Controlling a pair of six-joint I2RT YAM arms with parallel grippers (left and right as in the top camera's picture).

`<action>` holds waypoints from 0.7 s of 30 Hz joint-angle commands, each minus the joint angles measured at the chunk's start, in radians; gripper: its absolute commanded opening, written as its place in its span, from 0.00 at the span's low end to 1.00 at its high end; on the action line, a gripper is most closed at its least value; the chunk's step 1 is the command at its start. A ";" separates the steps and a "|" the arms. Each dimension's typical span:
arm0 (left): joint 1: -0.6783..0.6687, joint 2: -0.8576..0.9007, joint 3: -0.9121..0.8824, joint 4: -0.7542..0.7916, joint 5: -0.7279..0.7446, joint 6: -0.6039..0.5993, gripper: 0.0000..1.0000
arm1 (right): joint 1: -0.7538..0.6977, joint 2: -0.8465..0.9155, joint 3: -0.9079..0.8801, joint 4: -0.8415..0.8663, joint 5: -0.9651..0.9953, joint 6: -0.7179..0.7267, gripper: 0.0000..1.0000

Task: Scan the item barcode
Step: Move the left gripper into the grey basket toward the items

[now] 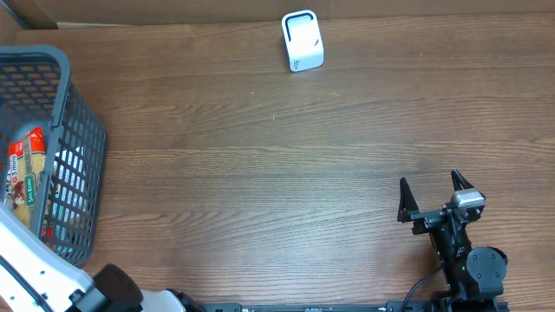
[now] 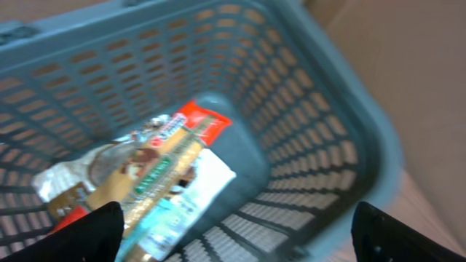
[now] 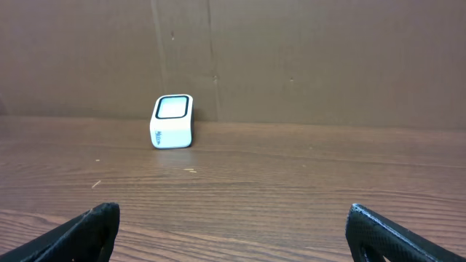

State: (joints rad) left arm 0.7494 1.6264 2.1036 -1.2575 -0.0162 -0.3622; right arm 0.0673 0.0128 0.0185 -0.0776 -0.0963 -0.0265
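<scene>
1. Wooden table (image 1: 260, 173) carries everything.
2. Grey basket (image 1: 87, 147), left edge, corrals goods.
3. Left gripper (image 2: 251, 233) hangs over it, released, empty, poised to pick; right gripper (image 1: 430, 186) idles lower right, released.
4. Snack packet (image 2: 171, 167) to scan lies inside the basket.
5. White scanner (image 1: 302, 41), top centre, faces the arms.

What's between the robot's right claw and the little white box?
Nothing: only bare wooden table lies between the right gripper and the white scanner, as the overhead and right wrist views show.
</scene>
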 commanded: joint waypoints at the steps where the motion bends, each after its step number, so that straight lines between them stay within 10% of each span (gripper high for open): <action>1: 0.030 0.050 0.005 0.007 -0.010 0.075 0.90 | 0.006 -0.010 -0.011 0.005 0.009 -0.004 1.00; 21: 0.031 0.474 -0.010 -0.019 -0.085 0.284 0.91 | 0.006 -0.010 -0.011 0.005 0.009 -0.004 1.00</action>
State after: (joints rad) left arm 0.7788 2.0716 2.0941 -1.2724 -0.0769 -0.1398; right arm 0.0673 0.0128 0.0185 -0.0784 -0.0959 -0.0265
